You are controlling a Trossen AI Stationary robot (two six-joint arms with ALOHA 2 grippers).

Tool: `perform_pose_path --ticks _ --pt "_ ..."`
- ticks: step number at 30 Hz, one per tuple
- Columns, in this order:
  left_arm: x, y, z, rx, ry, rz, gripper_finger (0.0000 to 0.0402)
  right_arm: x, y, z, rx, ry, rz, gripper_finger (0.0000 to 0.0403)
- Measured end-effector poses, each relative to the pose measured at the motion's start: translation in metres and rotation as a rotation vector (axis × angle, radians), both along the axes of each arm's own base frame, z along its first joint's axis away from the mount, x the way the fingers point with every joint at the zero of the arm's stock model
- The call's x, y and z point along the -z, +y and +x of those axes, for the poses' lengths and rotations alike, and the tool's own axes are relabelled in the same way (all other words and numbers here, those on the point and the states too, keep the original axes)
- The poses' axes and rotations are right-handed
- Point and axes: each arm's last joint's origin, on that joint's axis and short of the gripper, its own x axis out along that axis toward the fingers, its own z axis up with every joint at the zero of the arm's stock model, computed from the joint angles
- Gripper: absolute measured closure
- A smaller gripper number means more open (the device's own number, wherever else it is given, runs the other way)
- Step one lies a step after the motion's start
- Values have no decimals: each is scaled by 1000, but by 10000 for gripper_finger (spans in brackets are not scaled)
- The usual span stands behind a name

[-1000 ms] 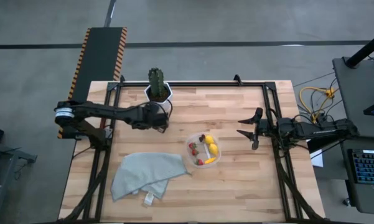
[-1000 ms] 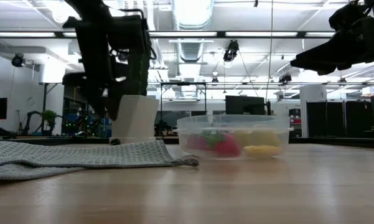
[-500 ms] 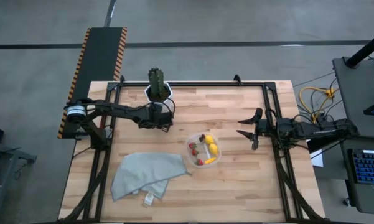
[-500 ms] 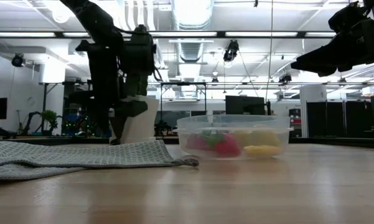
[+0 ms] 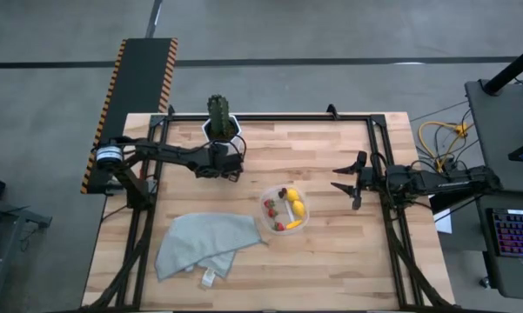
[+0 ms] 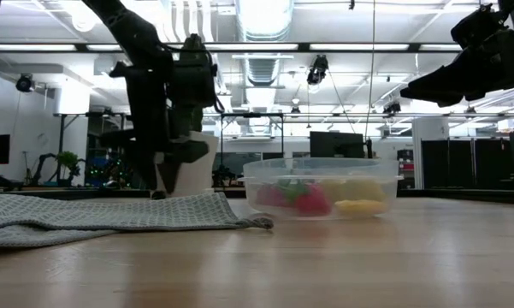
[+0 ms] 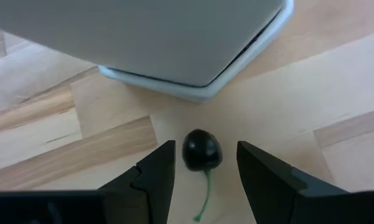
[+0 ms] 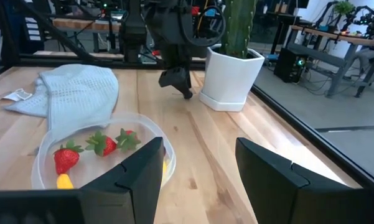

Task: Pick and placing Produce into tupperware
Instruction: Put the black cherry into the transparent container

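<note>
Berry (image 7: 201,150) lies between open left claw (image 7: 205,163) fingers, beside pot (image 7: 193,87) edge.

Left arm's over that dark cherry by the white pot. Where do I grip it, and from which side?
Grip the cherry across its round body, coming straight down, with the left gripper open astride it. Its thin stem trails away from the white pot, so avoid pinching that.
</note>
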Motion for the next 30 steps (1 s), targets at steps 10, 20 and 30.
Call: perform_pose_path --ticks 10,20,30 --pt "9 -1 -5 -3 -5 1 245 0 0 0 0 1 0 209" --pt "12 3 -4 -8 -42 12 245 0 0 0 0 1 0 209" --pt "12 3 -4 8 -34 12 245 0 0 0 0 1 0 209"
